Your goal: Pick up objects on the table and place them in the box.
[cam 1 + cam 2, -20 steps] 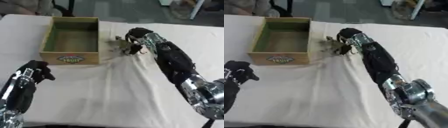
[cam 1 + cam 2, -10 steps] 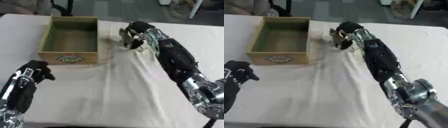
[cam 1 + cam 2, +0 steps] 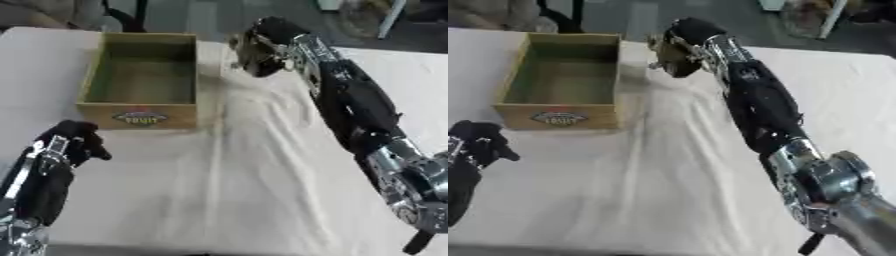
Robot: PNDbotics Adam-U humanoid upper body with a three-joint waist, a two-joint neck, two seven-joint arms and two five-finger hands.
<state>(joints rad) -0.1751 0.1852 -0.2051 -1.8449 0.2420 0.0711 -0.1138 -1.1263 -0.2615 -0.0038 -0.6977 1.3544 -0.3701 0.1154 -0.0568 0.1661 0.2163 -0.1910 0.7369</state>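
- small dark, blurred object (image 3: 254, 52) is held off the cloth, just right of the box's far right corner; can't tell what it is
- right hand (image 3: 262, 42) has its fingers curled round that object, arm reaching in from the lower right
- wooden box (image 3: 140, 107) sits open-topped, inside looks empty, label on its front wall
- left hand (image 3: 72, 142) rests at lower left, fingers curled, holding nothing
- wrinkled white tablecloth (image 3: 254, 170) covers the table

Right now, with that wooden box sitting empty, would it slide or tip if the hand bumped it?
The wooden box looks low and wide, so tipping seems unlikely. Empty, it is probably light, so it might slide; the wrinkled white cloth could drag it.
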